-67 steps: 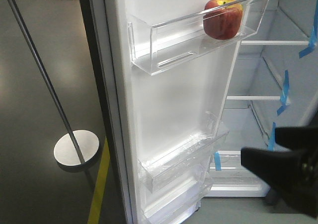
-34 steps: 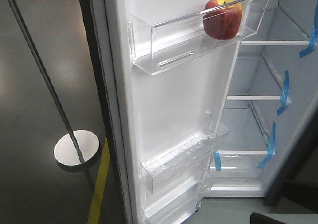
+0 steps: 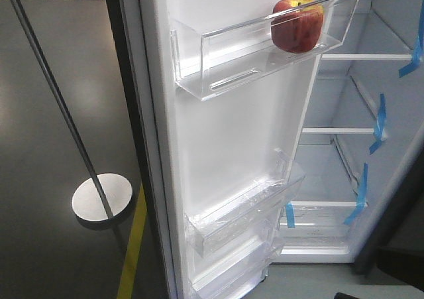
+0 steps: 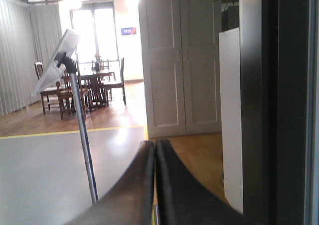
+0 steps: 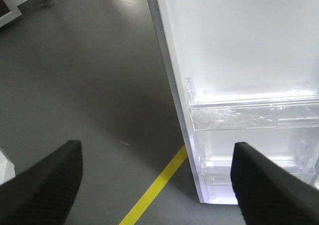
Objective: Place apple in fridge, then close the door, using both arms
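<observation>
You have a grey floor (image 3: 40,233) with one yellow line (image 3: 132,246) and one pole stand (image 3: 59,100) left of the open door (image 3: 225,133). One apple (image 3: 297,24) sits at the right end of the top bin (image 3: 218,67), one of three clear bins on the door. Beyond, the fridge (image 3: 338,93) shows four blue tape strips (image 3: 379,123). Your left hand (image 4: 155,150) is pressed together, holding nothing. Your right hand (image 5: 157,152) is spread wide over the floor.

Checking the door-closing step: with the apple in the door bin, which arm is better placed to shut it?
Probably left: the left tool, shut, sits beside the dark outer face of the door; the right tool, open, faces the white inner liner.
</observation>
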Motion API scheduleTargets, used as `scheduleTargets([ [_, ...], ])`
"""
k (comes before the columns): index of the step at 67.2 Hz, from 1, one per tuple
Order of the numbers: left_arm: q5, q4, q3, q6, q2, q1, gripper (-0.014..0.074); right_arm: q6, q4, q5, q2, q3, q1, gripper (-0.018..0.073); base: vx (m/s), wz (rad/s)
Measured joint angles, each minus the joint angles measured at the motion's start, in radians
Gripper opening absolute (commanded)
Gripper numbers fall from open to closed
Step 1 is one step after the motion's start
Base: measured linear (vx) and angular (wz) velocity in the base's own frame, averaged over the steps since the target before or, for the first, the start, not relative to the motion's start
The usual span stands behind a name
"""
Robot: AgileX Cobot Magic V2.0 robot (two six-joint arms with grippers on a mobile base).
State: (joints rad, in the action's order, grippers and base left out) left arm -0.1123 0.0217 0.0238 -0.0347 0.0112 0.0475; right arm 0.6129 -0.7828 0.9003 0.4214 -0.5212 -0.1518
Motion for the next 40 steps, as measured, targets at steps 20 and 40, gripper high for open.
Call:
scheduleTargets([
  [20,-0.095,-0.003,0.0,-0.087,0.0,0.0,-0.0006,0.0,0.0,0.001,0.0,0.0,0.0,0.058,0.0,0.0],
  [40,0.048,-0.044,-0.185,-0.101,-0.109,0.0,-0.0006,0.0,0.0,0.001,0.0,0.002,0.0,0.058,0.0,0.0],
])
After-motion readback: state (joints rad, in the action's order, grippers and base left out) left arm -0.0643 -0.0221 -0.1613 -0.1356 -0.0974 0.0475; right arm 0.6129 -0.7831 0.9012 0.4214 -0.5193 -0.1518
